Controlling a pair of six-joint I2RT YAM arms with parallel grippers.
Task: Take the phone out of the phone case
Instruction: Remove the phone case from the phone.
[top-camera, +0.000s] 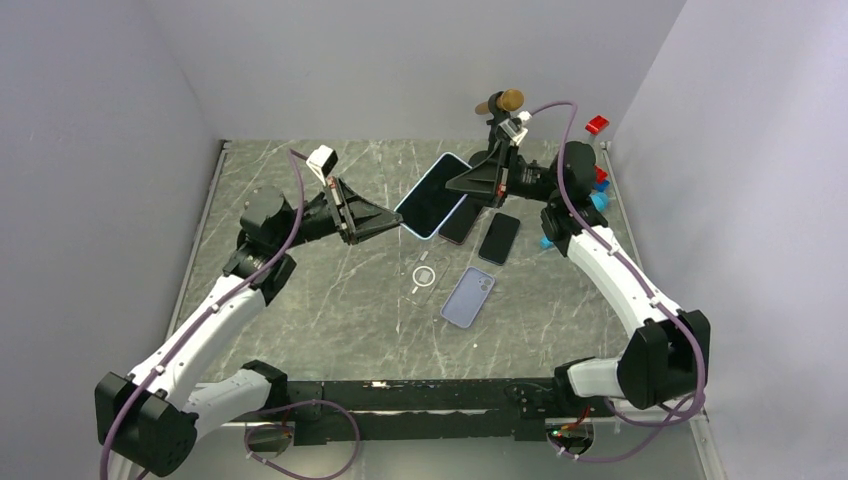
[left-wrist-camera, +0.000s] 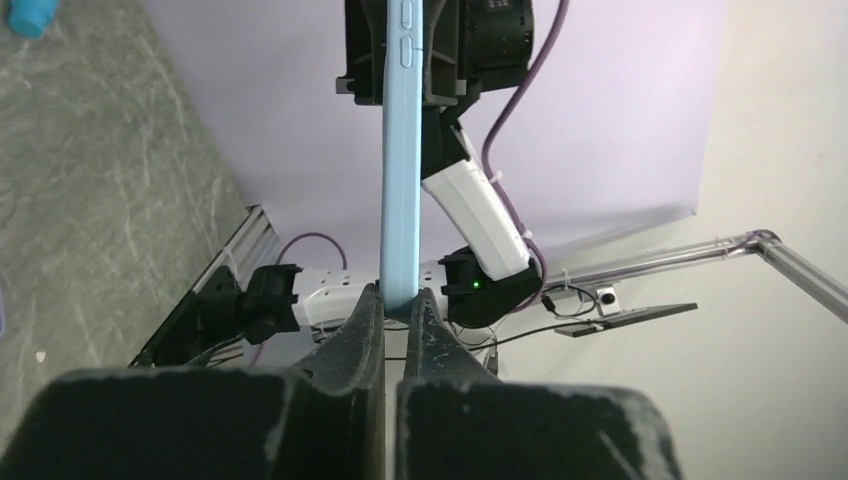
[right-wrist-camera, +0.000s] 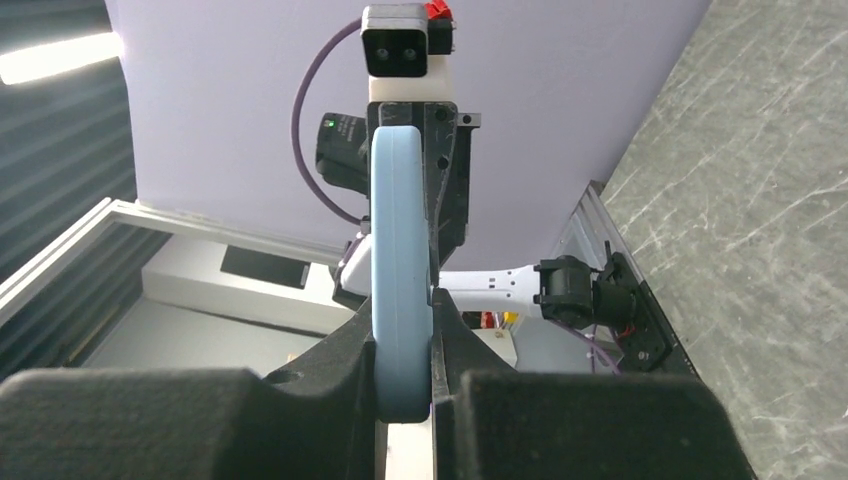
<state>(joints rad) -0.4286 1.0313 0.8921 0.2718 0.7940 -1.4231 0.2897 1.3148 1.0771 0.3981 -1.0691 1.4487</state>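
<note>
Phone (top-camera: 432, 196), light-blue edged, clamped by left gripper (top-camera: 400, 226) and right gripper (top-camera: 451, 186).

The white-and-black left arm (top-camera: 215, 310) and right arm (top-camera: 610, 265) reach inward; left gripper (top-camera: 398, 223) and right gripper (top-camera: 455, 185) pinch opposite ends of the light-blue cased phone (top-camera: 430, 198)

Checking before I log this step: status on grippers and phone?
Left gripper shut on blue phone's edge. Right gripper shut on opposite edge. Phone held clear of table between them. Nothing blocking.
</note>
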